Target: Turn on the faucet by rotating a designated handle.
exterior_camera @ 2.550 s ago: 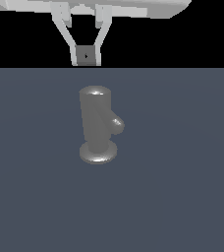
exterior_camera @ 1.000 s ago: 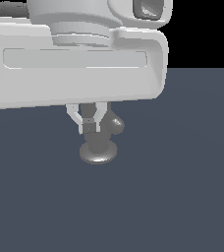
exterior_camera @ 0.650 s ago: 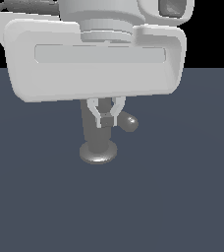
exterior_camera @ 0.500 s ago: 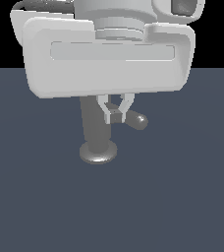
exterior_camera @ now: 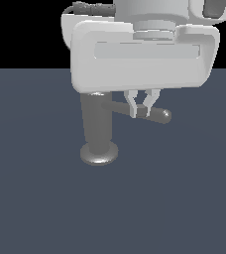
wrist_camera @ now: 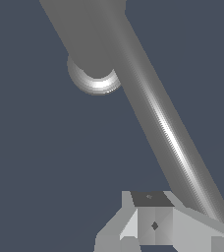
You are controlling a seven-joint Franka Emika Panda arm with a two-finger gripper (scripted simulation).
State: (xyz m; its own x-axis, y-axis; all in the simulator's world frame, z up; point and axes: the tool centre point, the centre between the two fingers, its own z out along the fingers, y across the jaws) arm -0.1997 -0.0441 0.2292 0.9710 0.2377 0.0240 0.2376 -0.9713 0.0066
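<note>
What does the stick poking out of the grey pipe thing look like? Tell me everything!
The handle is a thin, shiny grey metal rod with a thicker rounded end. It sticks out sideways, about level, from near the top of the upright faucet, pointing toward the exterior view's right. The gripper comes down from above, its jaws close together at the rod partway along; whether they actually pinch it is unclear. In the wrist view the rod shows a bright streak.

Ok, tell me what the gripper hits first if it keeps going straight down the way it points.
Probably the handle: the gripper points down right at the rod, fingertips level with it. Depth is unclear, so it could instead pass beside it.
</note>
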